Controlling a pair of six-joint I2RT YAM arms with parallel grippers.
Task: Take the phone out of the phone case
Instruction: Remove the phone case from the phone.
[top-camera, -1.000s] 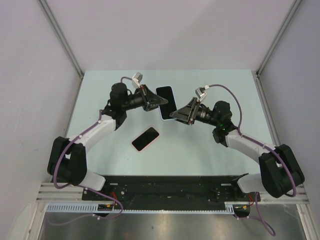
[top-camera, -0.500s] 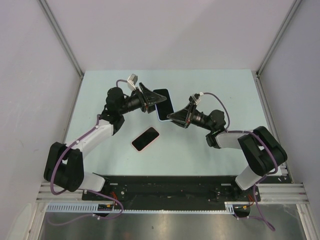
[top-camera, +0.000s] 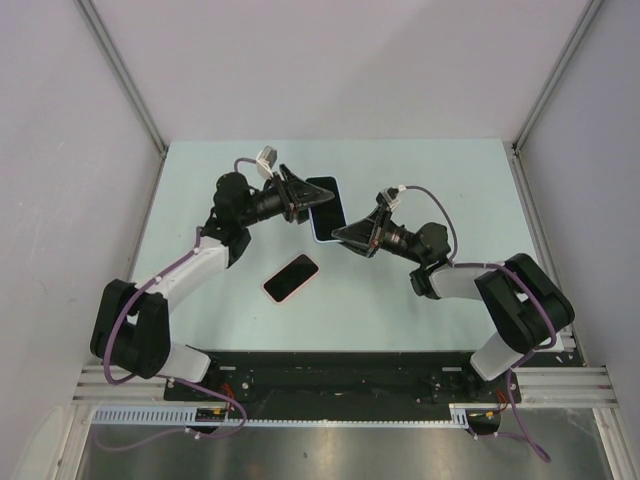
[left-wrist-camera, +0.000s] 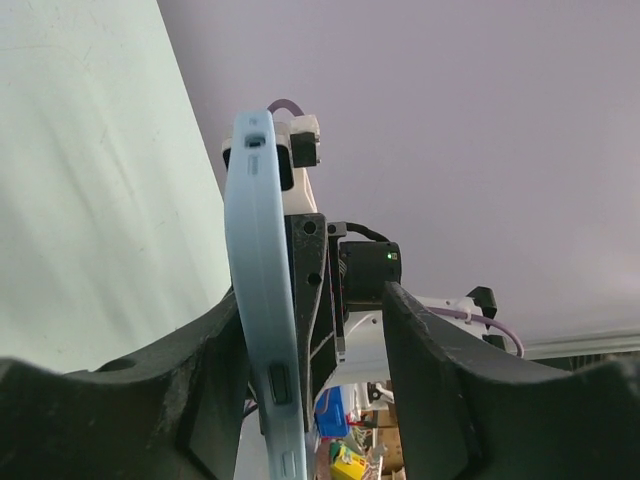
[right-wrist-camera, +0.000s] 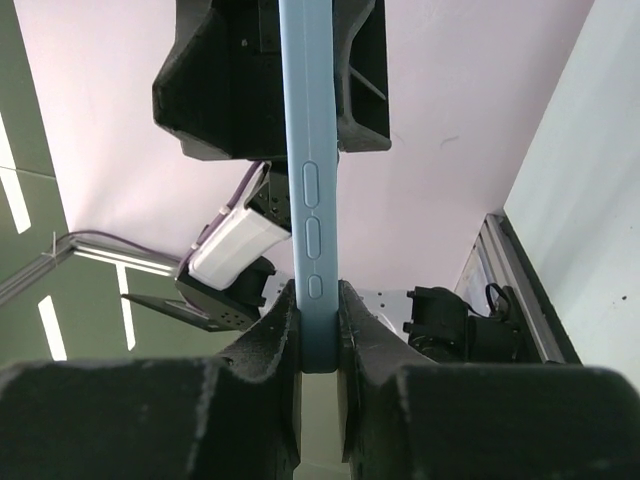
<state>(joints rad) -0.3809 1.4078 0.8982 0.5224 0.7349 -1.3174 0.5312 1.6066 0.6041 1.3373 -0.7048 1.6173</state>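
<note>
A phone with a black screen sits in a light blue case (top-camera: 328, 207), held screen-up above the table between both arms. My right gripper (top-camera: 341, 233) is shut on the case's lower edge; in the right wrist view (right-wrist-camera: 317, 330) both pads press the case (right-wrist-camera: 308, 180). My left gripper (top-camera: 303, 201) is open around the case's other end. In the left wrist view (left-wrist-camera: 315, 370) the case (left-wrist-camera: 262, 300) lies against the left finger (left-wrist-camera: 210, 385), with a wide gap to the right finger (left-wrist-camera: 435, 385).
A second phone in a pink case (top-camera: 291, 277) lies screen-up on the pale green table (top-camera: 200, 190), below the held one. White walls enclose the table on three sides. The arm bases sit on a black rail (top-camera: 330, 372) at the near edge.
The right arm has folded in, its elbow dropping toward the table. The held phone and both grippers have shifted slightly left. The right wrist has turned.
</note>
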